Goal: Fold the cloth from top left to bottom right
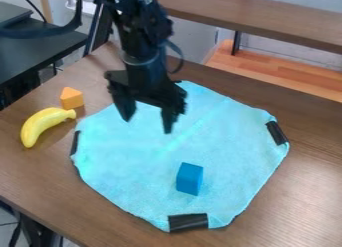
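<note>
The light blue cloth (220, 141) lies spread flat on the brown table, with black strips at its left, right and bottom edges. Over the cloth's upper left part hangs my gripper (147, 125), pointing down with its two fingers apart and nothing between them. It hides part of the cloth's upper edge. A blue block (190, 178) stands on the lower middle of the cloth, below and to the right of the gripper.
A yellow banana (43, 124) and an orange block (71, 98) sit on the table (314, 186) just left of the cloth. Behind the table are a dark surface at the upper left and a wooden shelf (267, 16) at the upper right.
</note>
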